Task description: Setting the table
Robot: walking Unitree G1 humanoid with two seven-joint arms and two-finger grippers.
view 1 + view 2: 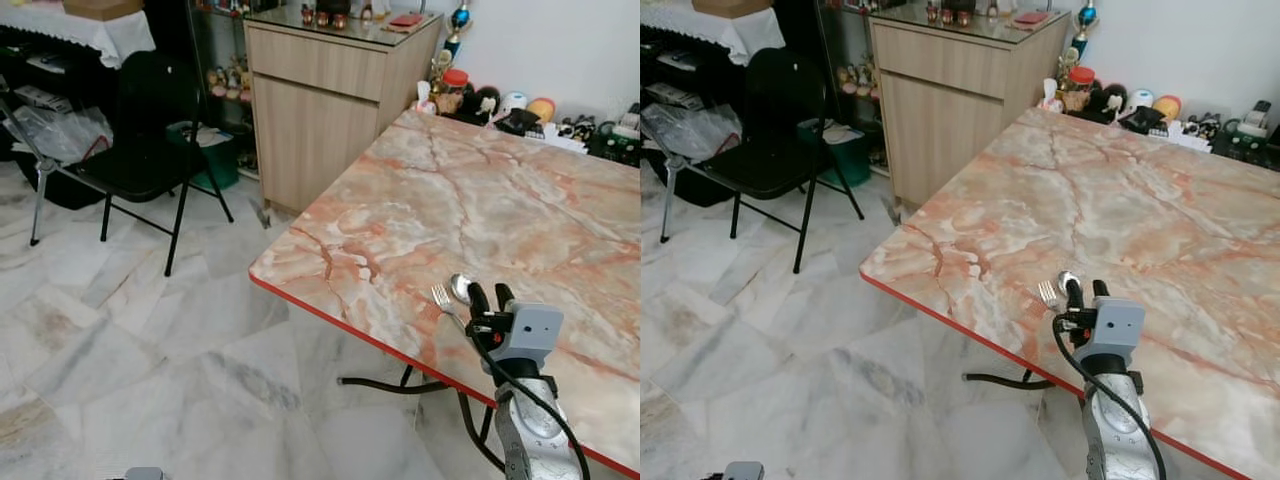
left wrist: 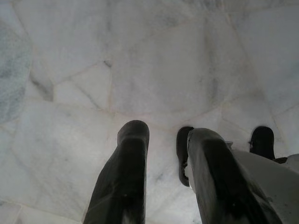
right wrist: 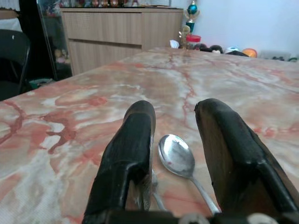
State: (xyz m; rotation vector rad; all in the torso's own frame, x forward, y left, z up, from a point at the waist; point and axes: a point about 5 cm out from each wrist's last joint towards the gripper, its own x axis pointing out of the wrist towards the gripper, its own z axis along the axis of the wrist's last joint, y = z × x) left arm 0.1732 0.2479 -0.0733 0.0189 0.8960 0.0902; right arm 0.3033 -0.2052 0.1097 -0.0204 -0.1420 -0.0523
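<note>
The right claw (image 1: pixel 492 296) sits low in the lower right of the head view, over the near edge of the tabletop (image 1: pixel 470 200). Its 2 black fingers are spread apart, released, gripping nothing. A silver spoon (image 3: pixel 176 155) lies on the marble between those fingers, bowl pointing away from the wrist, handle running back under the claw. A fork (image 1: pixel 441 295) lies just beside the spoon on its left, tines forward; in the right wrist view most of it is hidden behind the left-hand finger. Whether the fingers touch either piece I cannot tell.

The left claw (image 2: pixel 163 140) hangs by the robot's side, pointing down at the white marble floor (image 2: pixel 140 70), its 2 fingers parted and holding nothing.

The tabletop is pink and cream marble pattern with a red rim, running from the lower middle of the frame to the upper right. At its far end, upper right, stands a cluster of small figurines and jars (image 1: pixel 480 100). A light wooden cabinet (image 1: pixel 320 100) stands at the upper middle, and a black folding chair (image 1: pixel 150 140) at the upper left on the pale tiled floor.
</note>
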